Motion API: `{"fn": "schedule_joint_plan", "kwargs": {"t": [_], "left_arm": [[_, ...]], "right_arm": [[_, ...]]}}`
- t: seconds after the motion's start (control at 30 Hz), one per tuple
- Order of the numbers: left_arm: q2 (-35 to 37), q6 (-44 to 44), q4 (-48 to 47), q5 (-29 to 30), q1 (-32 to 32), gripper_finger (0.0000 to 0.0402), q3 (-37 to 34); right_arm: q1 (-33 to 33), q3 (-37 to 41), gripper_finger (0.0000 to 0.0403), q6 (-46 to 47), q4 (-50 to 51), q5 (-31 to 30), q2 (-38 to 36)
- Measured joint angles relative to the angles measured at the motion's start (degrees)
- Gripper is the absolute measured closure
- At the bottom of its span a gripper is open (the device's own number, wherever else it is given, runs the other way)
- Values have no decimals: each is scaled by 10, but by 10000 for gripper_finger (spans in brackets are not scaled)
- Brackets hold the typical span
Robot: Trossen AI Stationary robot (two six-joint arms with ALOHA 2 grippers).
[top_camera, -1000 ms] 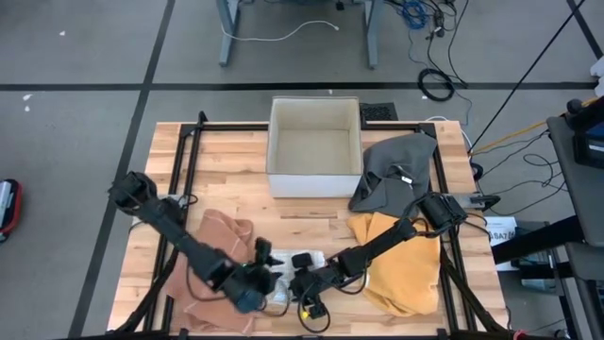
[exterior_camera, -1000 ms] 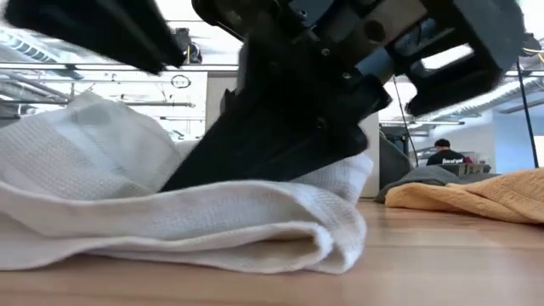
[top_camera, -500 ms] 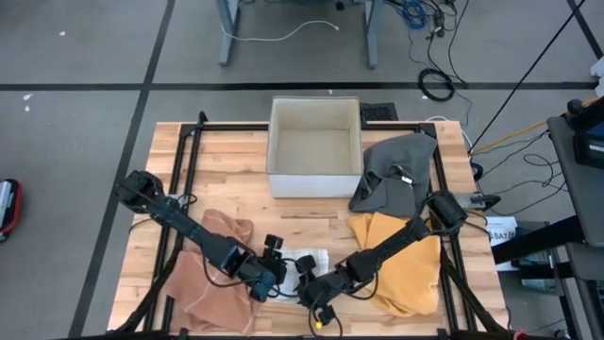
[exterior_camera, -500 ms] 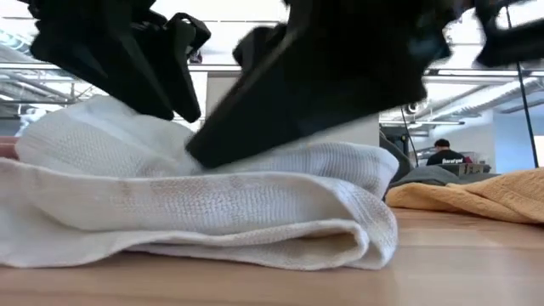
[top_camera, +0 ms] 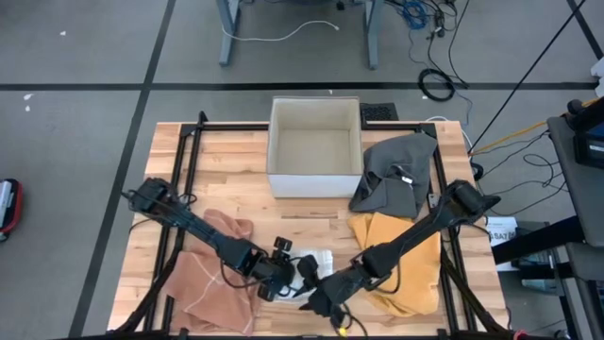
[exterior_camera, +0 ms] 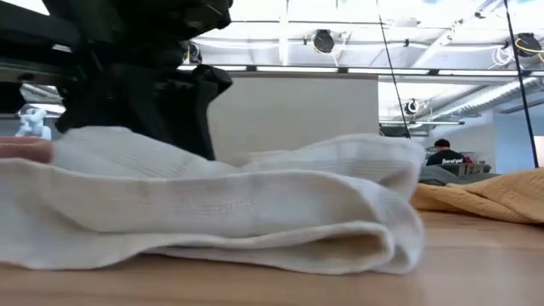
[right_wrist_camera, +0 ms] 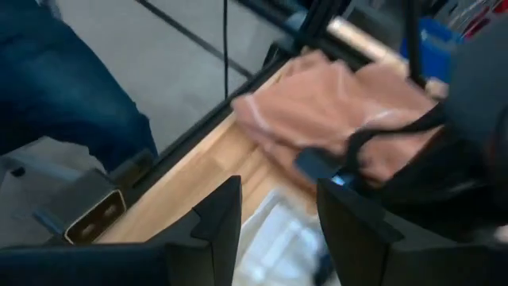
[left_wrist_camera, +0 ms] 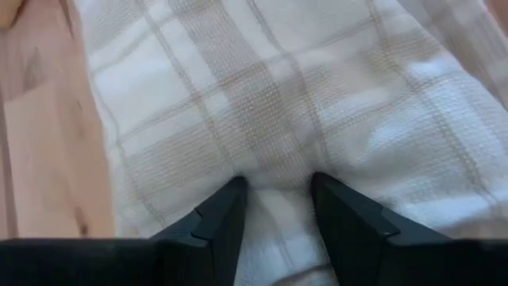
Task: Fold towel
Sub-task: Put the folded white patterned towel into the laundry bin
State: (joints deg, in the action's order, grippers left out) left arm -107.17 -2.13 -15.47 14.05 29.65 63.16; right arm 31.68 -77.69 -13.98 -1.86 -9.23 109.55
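- Since a second ago the left gripper has lowered and the right one has risen, and in the low view the dark right arm that filled the frame has gone, leaving the towel (exterior_camera: 212, 204) uncovered.
- Left arm reaches from the 9 o'clock side, elbow low, its left gripper (top_camera: 280, 267) down on the towel (top_camera: 307, 264) at about 6 o'clock on the bench (top_camera: 236, 189).
- Left gripper (left_wrist_camera: 274, 208): fingers slightly apart, tips pressed into the cloth with a small ridge of it between them; whether it is pinched I cannot tell.
- Right arm stretches from 3 o'clock across the yellow cloth (top_camera: 406, 264); right gripper (top_camera: 321, 300) sits just at 5 o'clock of the towel, fingers (right_wrist_camera: 218, 214) parted, nothing between them.
- Towel: white waffle weave with faint beige checks (left_wrist_camera: 262, 111), lying in soft, rounded folded layers.
- Pink cloth (top_camera: 212, 274) lies at 9 o'clock of the towel, grey cloth (top_camera: 392, 175) at 2 o'clock, white box (top_camera: 315, 146) at 12.
- Bench is pale wooden planks.
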Motion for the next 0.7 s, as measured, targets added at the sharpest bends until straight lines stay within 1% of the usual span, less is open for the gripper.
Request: {"fn": "schedule_joint_plan", "kwargs": {"t": [0.13,0.2,0.37,0.4,0.43,0.53,0.63,0.67,0.7], "left_arm": [[-3,11,8,-1,-16,241,0],[-3,16,8,0,-25,241,0],[-3,30,47,12,-53,241,-25],[-3,29,54,12,-60,241,-33],[-3,27,55,12,-65,241,-41],[-3,27,61,3,-74,241,-49],[-4,41,64,-2,-77,241,-49],[-4,43,67,-2,-77,241,-50],[-4,48,70,-2,-78,241,-50]], "right_arm": [[-1,25,250,-12,20,2,-60],[-1,44,250,-13,34,-8,-92],[-2,126,250,17,50,-9,-174],[-4,145,250,23,46,-18,-188],[-5,164,250,34,46,-43,-209],[-6,225,250,83,6,-69,-251],[-7,303,250,117,-24,-74,-259],[-6,327,250,126,-58,-76,-260],[-4,347,250,130,-115,-77,-261]]}}
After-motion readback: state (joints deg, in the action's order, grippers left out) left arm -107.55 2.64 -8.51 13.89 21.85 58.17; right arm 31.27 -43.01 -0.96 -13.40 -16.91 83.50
